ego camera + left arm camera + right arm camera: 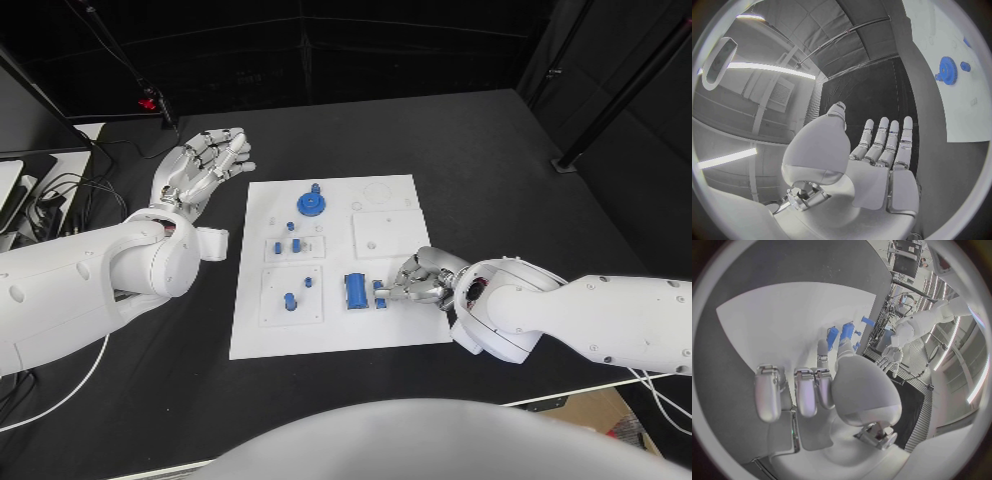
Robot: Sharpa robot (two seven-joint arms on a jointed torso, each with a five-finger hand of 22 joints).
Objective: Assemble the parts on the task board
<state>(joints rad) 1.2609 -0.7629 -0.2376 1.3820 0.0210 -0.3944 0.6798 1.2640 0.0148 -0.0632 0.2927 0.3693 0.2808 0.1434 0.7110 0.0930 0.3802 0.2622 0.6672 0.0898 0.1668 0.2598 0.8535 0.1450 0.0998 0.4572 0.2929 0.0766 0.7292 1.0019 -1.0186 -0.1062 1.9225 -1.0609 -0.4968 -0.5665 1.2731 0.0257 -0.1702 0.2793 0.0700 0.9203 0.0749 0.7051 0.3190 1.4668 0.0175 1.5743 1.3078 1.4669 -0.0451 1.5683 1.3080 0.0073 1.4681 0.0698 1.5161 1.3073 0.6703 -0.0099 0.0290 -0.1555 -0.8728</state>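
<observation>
On task board [335, 262], right hand [418, 278] pinches part [381, 294]

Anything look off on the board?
Nothing stands out. The task board lies flat, the blue gear and other parts sit on it, the right hand works at the blue cylinder.

Your task board [335, 335] at table [490, 150] centre, gear part [312, 203] at its far side, left hand [206, 160] left of it, right hand [420, 276] at its right edge beside a cylinder part [355, 290].

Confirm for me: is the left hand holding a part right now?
No, the left hand hovers with fingers spread and nothing in it, off the task board.
</observation>
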